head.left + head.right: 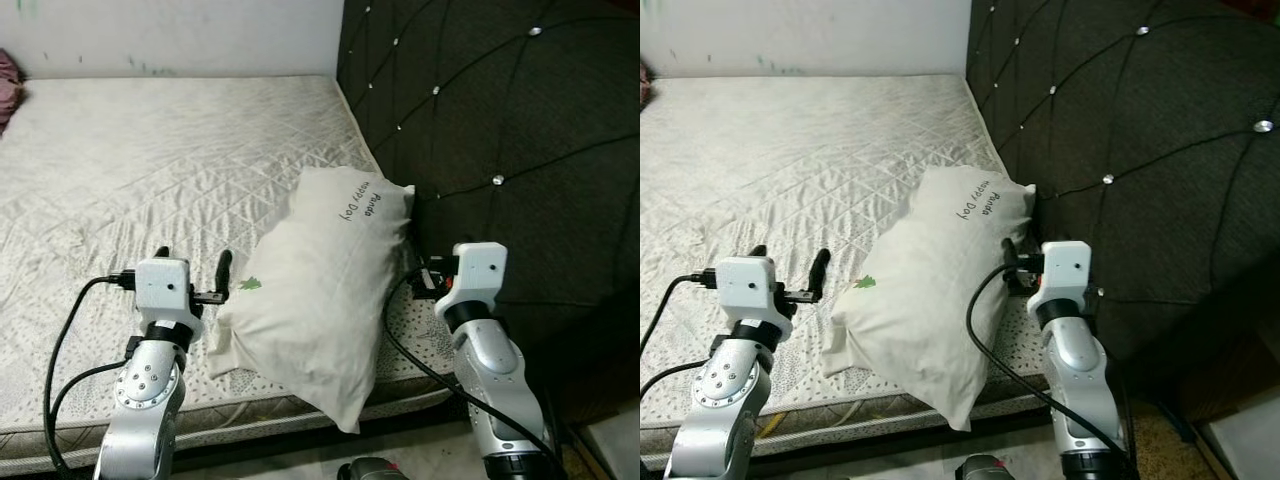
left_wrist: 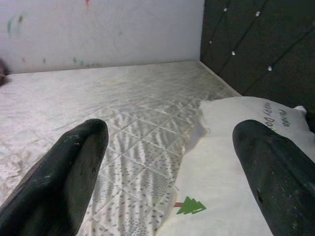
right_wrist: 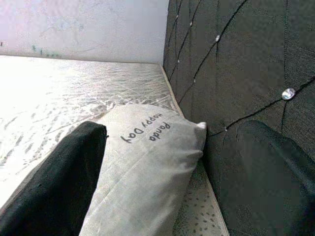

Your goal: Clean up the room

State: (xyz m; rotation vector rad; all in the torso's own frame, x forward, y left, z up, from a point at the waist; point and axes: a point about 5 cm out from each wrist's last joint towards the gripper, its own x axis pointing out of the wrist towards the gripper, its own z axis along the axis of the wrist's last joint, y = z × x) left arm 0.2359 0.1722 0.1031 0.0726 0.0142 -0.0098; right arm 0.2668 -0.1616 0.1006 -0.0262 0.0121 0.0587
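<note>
Pillow lying askew at bed's near corner by headboard, overhanging edge, not yet straightened. Left end effector and right end effector both apart, empty, flanking pillow.

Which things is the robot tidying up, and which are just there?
For the job:
- pillow, lying at the mattress edge
- left gripper, open, beside the pillow
- right gripper, open, at the pillow's other side

Just there:
- mattress
- headboard
- pink cloth at the far corner
</note>
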